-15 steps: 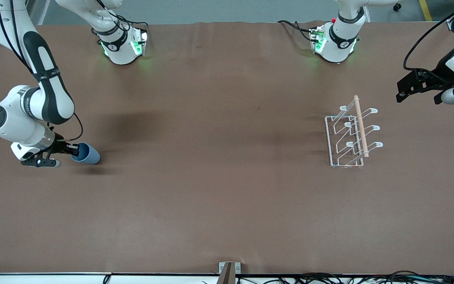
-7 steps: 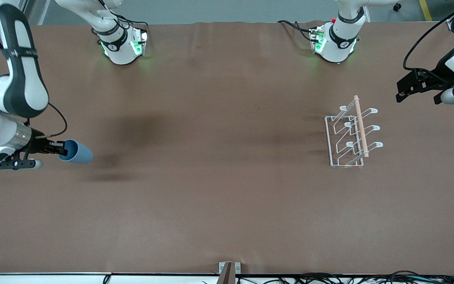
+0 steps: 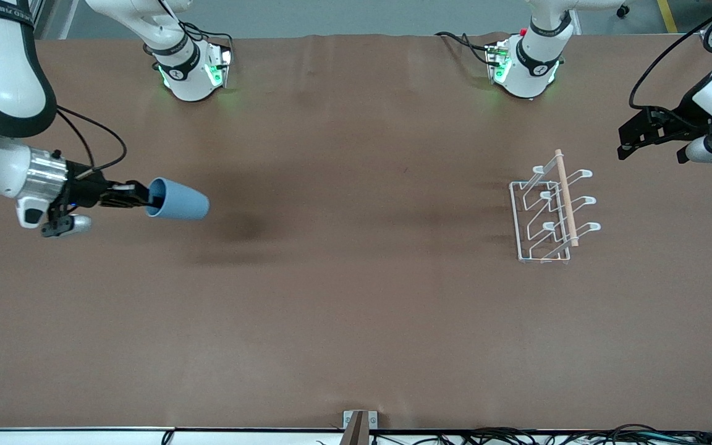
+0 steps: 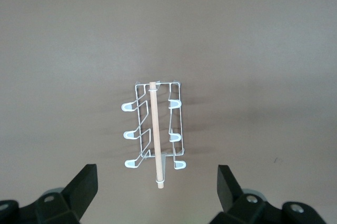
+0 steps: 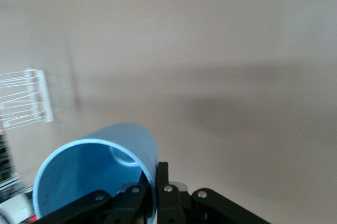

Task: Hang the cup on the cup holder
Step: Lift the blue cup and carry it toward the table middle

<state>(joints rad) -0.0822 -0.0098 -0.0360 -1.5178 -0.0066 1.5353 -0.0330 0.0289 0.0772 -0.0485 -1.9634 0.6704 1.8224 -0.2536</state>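
I'm holding the cup (image 3: pixel 178 199) in my right gripper (image 3: pixel 139 196) – fingers pinched tight on the rim, one inside the mouth and one outside on the wall. The cup is up in the air over the brown table (image 3: pixel 331 309) at the right arm's end, lying on its side with the open mouth facing my wrist and the closed bottom pointing toward the middle of the table. A soft shadow is sitting on the table surface under it. In my right wrist view I'm looking straight into the cup (image 5: pixel 100 174): darker blue inside, light blue outside, with the black fingers (image 5: pixel 163 195) clamping the rim edge.

The cup holder (image 3: pixel 550 213) is standing on the table toward the left arm's end, well apart from the cup. It's a white wire rack on a rectangular base, looped prongs sticking out on both sides, and a light wooden rod (image 3: pixel 566 198) running along the top. It's upright and nothing is hanging on it.

My left gripper (image 3: pixel 652 133) is waiting in the air over the table edge at the left arm's end, near the rack but not touching it – fingers spread wide, holding nothing. From the left wrist view I'm looking down on the cup holder (image 4: pixel 155 132) between the two spread fingers (image 4: pixel 84 187).
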